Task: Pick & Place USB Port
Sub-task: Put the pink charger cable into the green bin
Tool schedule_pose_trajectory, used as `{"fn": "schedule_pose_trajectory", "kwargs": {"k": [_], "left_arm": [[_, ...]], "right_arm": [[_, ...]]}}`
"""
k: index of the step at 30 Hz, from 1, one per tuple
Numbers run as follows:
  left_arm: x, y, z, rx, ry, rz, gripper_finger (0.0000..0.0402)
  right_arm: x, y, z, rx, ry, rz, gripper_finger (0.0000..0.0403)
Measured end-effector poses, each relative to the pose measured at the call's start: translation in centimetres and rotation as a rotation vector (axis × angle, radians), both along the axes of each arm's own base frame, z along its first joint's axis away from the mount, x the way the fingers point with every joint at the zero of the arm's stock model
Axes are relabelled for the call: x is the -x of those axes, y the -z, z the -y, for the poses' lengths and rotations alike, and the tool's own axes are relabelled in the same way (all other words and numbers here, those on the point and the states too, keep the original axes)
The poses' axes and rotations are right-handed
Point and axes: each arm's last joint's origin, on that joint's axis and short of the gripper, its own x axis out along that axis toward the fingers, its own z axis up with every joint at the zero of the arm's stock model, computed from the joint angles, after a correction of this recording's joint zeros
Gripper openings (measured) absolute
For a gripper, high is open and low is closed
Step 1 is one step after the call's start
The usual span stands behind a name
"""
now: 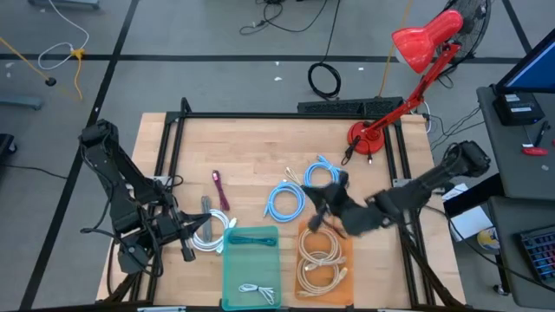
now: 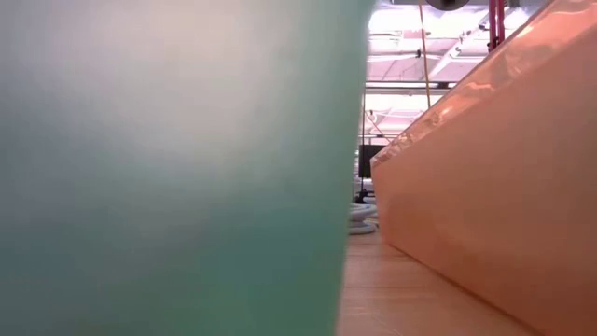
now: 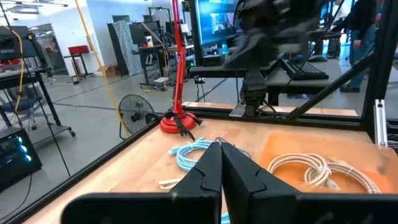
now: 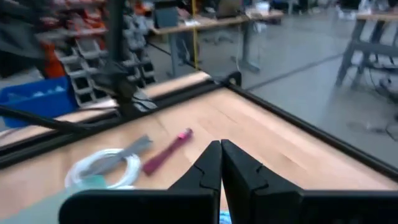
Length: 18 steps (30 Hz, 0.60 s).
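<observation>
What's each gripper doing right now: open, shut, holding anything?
Left gripper: shut, holding nothing, at the table's left side.
Right gripper: shut, holding nothing, above the table's middle.

High cam looks down at a slant over whole table [image 1: 260, 147]. Low cam sits at tabletop, jammed btwn green bin [image 2: 168, 168] & orange bin [image 2: 494, 187].

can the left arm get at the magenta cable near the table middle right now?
Probably yes. The magenta cable lies alone on bare wood, just beyond the left gripper, with only a grey tool and the white cable off to the side. The gripper is shut, so it must open first. The right gripper is well clear.
</observation>
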Motion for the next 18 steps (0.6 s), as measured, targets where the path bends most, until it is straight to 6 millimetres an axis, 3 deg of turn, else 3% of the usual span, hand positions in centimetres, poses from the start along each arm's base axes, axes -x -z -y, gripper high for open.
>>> {"fn": "schedule_pose_trajectory", "kwargs": {"k": [6, 10, 13, 18], "left_arm": [[0.0, 0.0, 0.0, -0.001, 0.000, 0.000, 0.0015], [0.0, 0.0, 0.0, -0.016, -0.001, -0.007, 0.0008], [0.0, 0.3, -0.3, -0.028, -0.025, -0.005, 0.0003], [-0.5, 0.2, -2.4, 0.059, -0.076, 0.006, 0.0005]], "right_arm": [[-2.0, 3.6, 7.0, -0.242, -0.052, -0.078, 0.0000], [-3.3, 5.9, 11.2, -0.403, -0.134, -0.008, 0.0000], [-4.4, 7.0, 12.5, -0.411, -0.241, 0.119, 0.0004], [-5.9, 7.9, 12.8, -0.311, -0.330, 0.287, 0.0022]]}}
